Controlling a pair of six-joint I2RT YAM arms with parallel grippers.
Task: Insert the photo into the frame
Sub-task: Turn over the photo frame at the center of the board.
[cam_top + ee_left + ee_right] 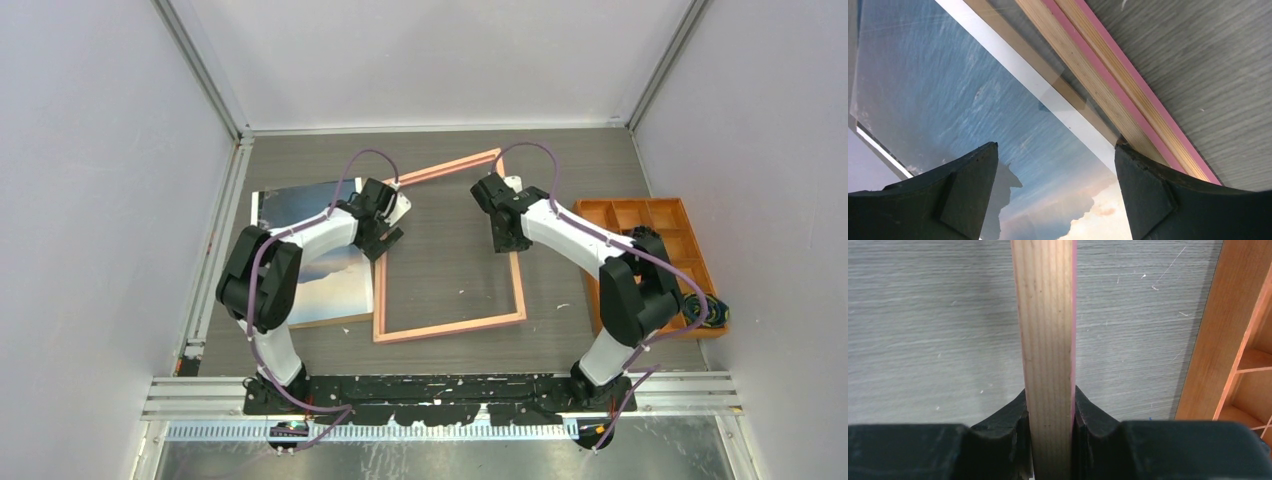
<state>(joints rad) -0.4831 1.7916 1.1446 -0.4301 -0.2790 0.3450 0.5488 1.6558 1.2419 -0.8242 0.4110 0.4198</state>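
Top view: A gray wood-grain table sat inside white walls, with 2 black-and-white arms reaching in from the near edge. The frame, a thin pink rectangle, was in the middle of the table, its right side lifted off the table. The photo lay face up just left of the frame, blue sea at the far end and pale sky nearer. A brown board showed along its near edge. The left gripper was over the frame's left rail, at the seam with the photo. The right gripper was at the frame's right rail. An orange compartment tray stood at the table's right side, apart from the frame.

Left wrist view: The left gripper was spread wide, holding nothing, and its 2 dark fingers framed the view. The photo lay below them, its white border beside the frame rail, striped in wood and pink. The right fingertip was at that rail; whether it touched could not be told.

Right wrist view: The right gripper was clamped on the frame, pinching a pale wooden rail with a pink edge. The tray was at the right.
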